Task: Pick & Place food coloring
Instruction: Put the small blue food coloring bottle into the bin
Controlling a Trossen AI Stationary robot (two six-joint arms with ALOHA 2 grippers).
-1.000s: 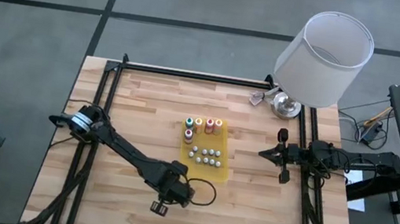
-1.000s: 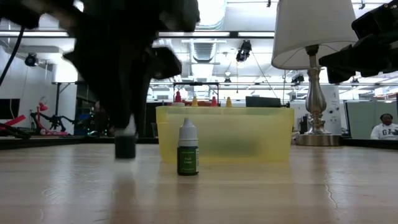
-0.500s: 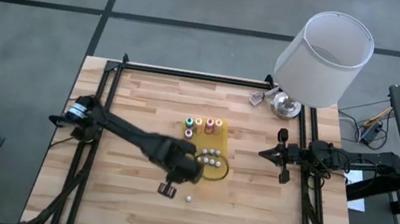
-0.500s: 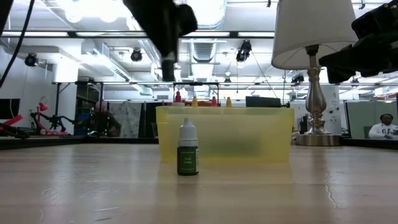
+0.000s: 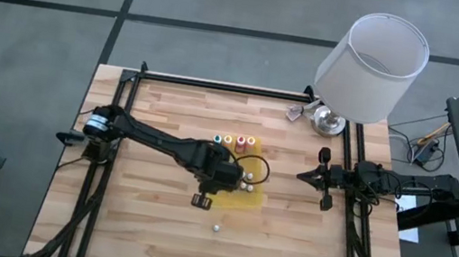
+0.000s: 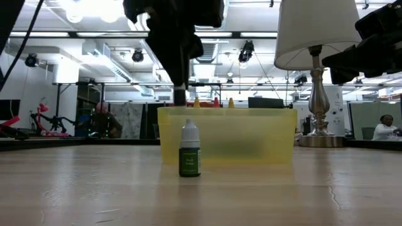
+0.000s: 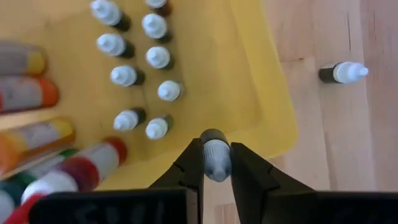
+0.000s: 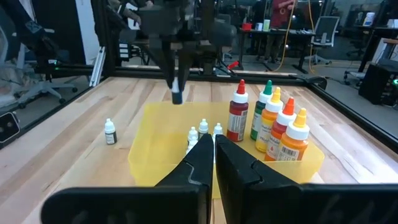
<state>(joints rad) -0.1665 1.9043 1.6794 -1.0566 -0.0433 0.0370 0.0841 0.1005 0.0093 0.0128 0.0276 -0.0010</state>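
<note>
My left gripper hangs over the near left corner of the yellow tray and is shut on one small white-capped food coloring bottle. Inside the tray stand several more small bottles, and behind them taller ones with coloured caps. One small green-labelled bottle stands upright on the wood, just in front of the tray. My right gripper waits shut at the table's right edge. My left gripper pinches the bottle's white cap between its two fingers. The fingers come from above, pointing steeply down. The bottle hangs upright with its dark body below the fingertips, lifted clear above the tray's rim.
A lamp with a white shade stands at the far right corner, its base on the wood. Dark rails frame the table. Bare wood lies left of and in front of the tray.
My left gripper has risen from the tabletop and moved toward the far edge and the tray, staying shut on the small bottle, which is now lifted clear. The green-labelled bottle has stayed standing on the wood.
</note>
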